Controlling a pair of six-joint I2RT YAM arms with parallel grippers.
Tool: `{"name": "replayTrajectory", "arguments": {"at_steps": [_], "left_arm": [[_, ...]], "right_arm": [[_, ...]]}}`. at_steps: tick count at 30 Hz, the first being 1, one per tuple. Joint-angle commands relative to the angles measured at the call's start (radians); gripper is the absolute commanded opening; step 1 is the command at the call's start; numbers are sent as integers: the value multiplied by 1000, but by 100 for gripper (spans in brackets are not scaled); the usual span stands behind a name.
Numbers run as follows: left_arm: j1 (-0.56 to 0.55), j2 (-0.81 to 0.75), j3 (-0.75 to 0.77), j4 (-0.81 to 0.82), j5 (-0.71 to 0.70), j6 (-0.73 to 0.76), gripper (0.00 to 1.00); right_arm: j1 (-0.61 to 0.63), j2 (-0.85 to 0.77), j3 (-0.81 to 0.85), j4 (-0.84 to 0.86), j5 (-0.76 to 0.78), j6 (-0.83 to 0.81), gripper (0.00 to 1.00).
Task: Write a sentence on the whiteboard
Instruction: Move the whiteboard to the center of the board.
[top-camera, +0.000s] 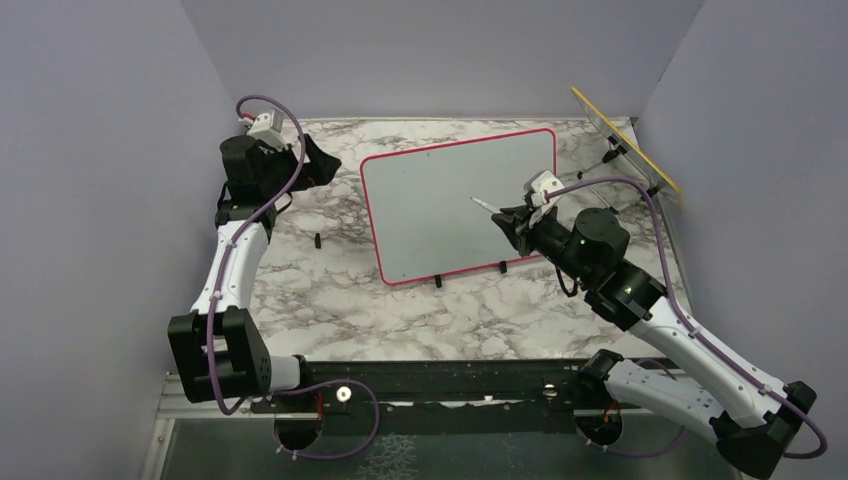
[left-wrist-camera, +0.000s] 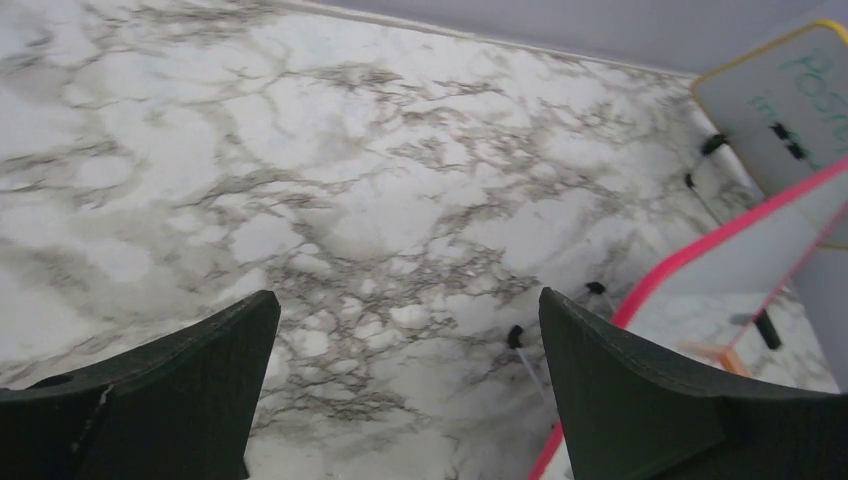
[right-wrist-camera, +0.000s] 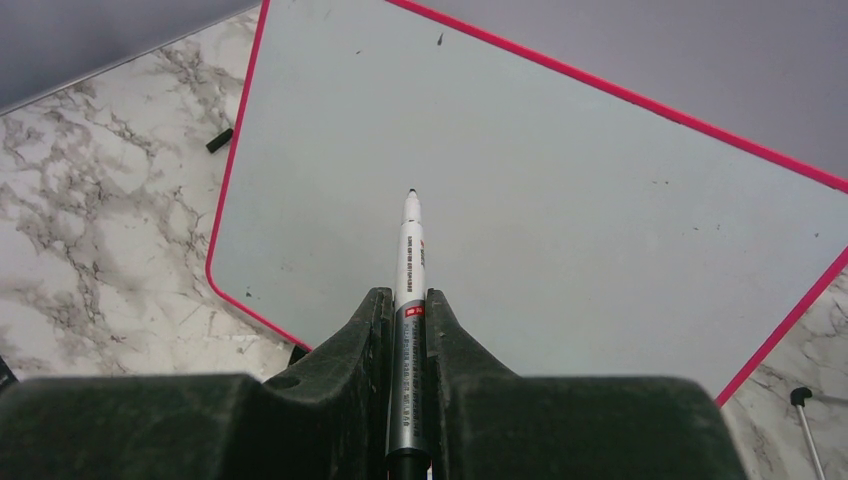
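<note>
The whiteboard (top-camera: 440, 200), pink-framed, stands propped up on the marble table, and its pale surface (right-wrist-camera: 560, 200) carries only tiny specks. No sentence shows on it. My right gripper (top-camera: 515, 222) hovers over the board's right part, shut on a silver-and-white marker (right-wrist-camera: 410, 250). The marker's black tip points out over the board (top-camera: 478, 202), and it does not touch. My left gripper (top-camera: 318, 160) is off the board's left edge near the back wall. Its jaws (left-wrist-camera: 408, 295) are wide open over bare marble, with the board's pink frame (left-wrist-camera: 700, 252) to their right.
A yellow-edged panel (top-camera: 625, 140) on a wire stand leans at the back right, with green writing on it (left-wrist-camera: 790, 100). A small black piece (top-camera: 318, 240) lies on the marble left of the board. Purple walls close in the table on three sides.
</note>
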Motion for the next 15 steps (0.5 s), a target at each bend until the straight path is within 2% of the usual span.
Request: {"name": "replayTrajectory", "arguments": {"at_steps": [1,3,8,15], "left_arm": [[3,40,-5,286,362,-130,99],[3,51,-9,357,416,-166,99],[-14,128,52,394,528,-175,96],[-94,261,151,402,627,-180,86]], "right_arm": [[0,6,-2,36,-26,-13,1],[0,11,-5,45,-26,-14,1],[0,6,-17,78,-54,-23,1],[0,27,-3,85,-80,-23,1]]}}
